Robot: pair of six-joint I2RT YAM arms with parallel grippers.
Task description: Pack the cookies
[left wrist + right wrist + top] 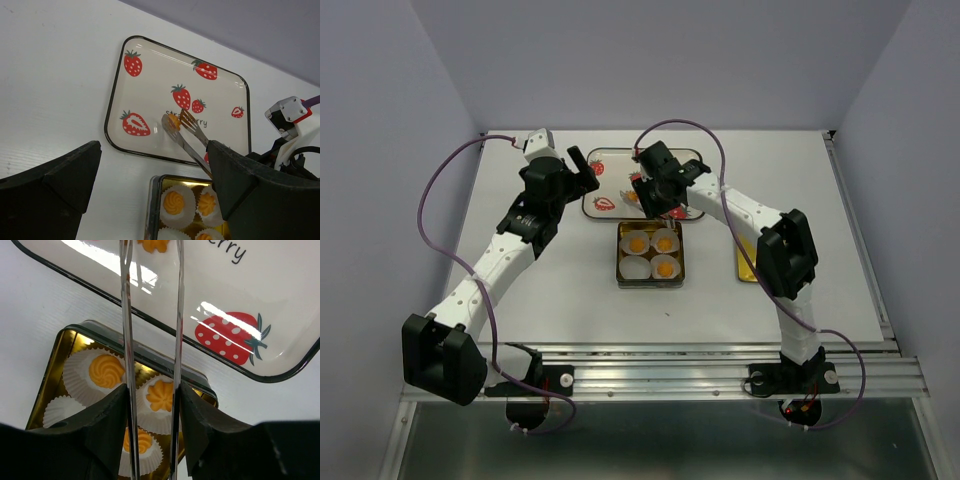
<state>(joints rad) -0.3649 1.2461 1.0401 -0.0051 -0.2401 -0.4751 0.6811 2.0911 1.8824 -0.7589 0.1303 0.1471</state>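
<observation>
Nearest, the square gold tin [620, 256] holds three round orange-yellow cookies [665, 242] in white paper cups [637, 267]. Just beyond it, the right gripper [152, 402] pinches slim metal tongs [187, 140], whose tips flank the fourth cookie [174, 121] on the white strawberry-printed tray [155, 90]. At the far left, the left gripper [582, 172] hangs spread wide.

Item: cream tray [155, 70], dark rim, printed with strawberries. One line of dark lettering [201, 122] at its centre reads "str…rry" in the left wrist view, the middle letters covered by tongs [190, 145]. The right wrist view shows the ending "erry" on the same tray.
</observation>
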